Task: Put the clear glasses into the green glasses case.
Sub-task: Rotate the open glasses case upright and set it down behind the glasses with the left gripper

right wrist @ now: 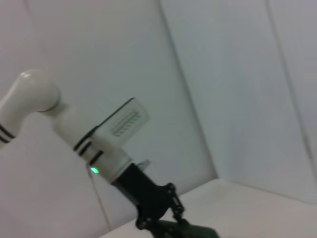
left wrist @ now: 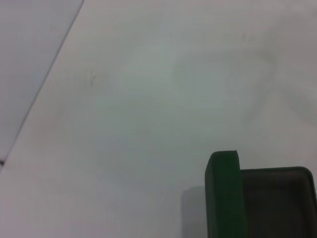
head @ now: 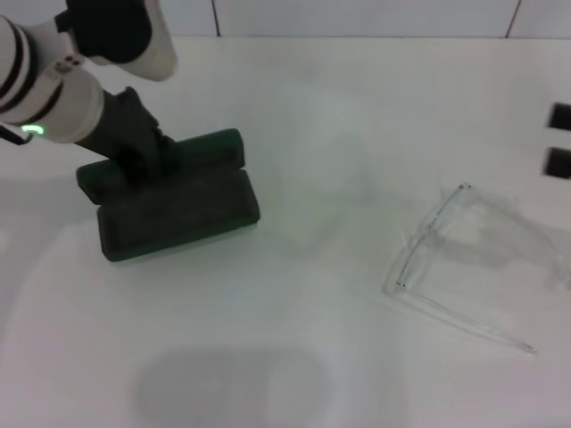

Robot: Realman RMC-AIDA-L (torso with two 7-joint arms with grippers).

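The green glasses case (head: 178, 214) lies at the table's left, its lid (head: 210, 147) lifted at the back. My left gripper (head: 143, 159) is down on that lid and shut on its rim. In the left wrist view the lid's green edge (left wrist: 225, 196) stands beside the dark lining (left wrist: 277, 203). The right wrist view shows the left gripper (right wrist: 158, 218) from afar, touching the case (right wrist: 195, 232). The clear glasses (head: 428, 236) lie on the table at the right, arms unfolded toward the right. My right gripper (head: 559, 139) shows only as two dark fingertips at the right edge, apart from each other and beyond the glasses.
The white table (head: 339, 116) runs back to a tiled wall (head: 357, 16). A faint grey shadow patch (head: 227, 388) lies on the near part of the table.
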